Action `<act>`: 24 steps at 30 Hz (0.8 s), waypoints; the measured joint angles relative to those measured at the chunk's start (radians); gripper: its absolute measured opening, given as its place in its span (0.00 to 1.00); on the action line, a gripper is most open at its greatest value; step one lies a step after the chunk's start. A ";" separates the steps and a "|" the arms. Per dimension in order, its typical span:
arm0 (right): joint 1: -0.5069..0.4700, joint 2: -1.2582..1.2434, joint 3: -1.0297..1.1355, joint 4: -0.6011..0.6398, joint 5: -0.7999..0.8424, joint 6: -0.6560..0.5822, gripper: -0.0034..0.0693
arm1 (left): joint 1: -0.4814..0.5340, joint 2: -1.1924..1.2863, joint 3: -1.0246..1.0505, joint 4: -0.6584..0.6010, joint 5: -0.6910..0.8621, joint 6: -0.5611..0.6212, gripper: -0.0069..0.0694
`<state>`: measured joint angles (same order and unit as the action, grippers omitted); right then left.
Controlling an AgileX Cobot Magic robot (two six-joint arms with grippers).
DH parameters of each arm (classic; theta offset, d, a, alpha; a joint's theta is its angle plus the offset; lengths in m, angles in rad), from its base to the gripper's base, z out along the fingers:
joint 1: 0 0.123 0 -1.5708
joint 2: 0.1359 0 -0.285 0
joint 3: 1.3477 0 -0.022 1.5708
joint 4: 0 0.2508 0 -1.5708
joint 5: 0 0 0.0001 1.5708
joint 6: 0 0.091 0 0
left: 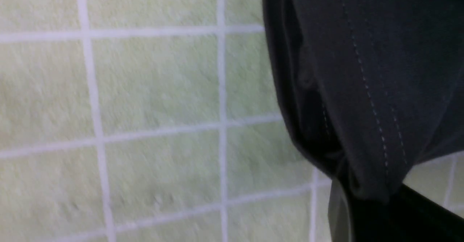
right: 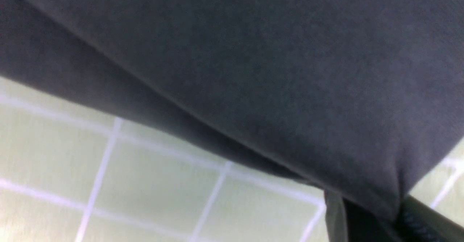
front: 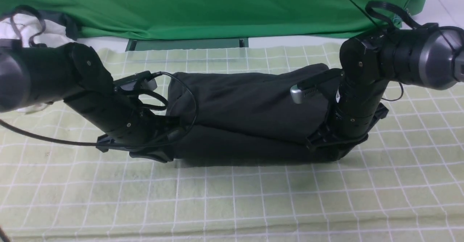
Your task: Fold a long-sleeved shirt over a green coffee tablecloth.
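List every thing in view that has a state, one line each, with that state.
long-sleeved shirt: folded into a long band, pinched at both ends, near edge raised.
left gripper: shut on the shirt's left end.
right gripper: shut on the shirt's right end.
green coffee tablecloth: spread flat under the shirt.
bright green fabric: draped along the back.
white garment: crumpled at the back left.

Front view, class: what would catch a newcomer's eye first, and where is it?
A dark long-sleeved shirt, folded into a long band, lies across the middle of the pale green checked tablecloth. The left hand and right hand are each shut on one end of it. Bright green fabric hangs behind.
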<state>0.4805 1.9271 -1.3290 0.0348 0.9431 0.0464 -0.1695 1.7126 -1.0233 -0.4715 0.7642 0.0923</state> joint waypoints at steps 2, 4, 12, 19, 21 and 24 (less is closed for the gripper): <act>0.000 -0.027 0.039 0.000 0.000 0.005 0.08 | -0.021 -0.030 0.032 -0.001 0.000 -0.004 0.11; 0.000 -0.054 0.090 0.000 0.005 0.011 0.08 | -0.055 -0.078 0.078 -0.001 -0.006 -0.013 0.11; 0.000 -0.123 0.261 0.003 0.010 0.041 0.09 | -0.171 -0.146 0.216 -0.002 -0.047 -0.069 0.11; 0.000 -0.130 0.266 0.003 0.007 0.059 0.11 | -0.172 -0.147 0.220 0.002 -0.062 -0.085 0.11; 0.000 -0.130 0.266 0.003 0.007 0.052 0.14 | -0.172 -0.147 0.220 0.012 -0.072 -0.092 0.11; 0.000 -0.130 0.265 0.003 0.010 0.050 0.22 | -0.172 -0.149 0.220 0.042 -0.087 -0.119 0.14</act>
<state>0.4805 1.7974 -1.0643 0.0377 0.9534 0.0967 -0.3412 1.5640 -0.8037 -0.4291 0.6772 -0.0269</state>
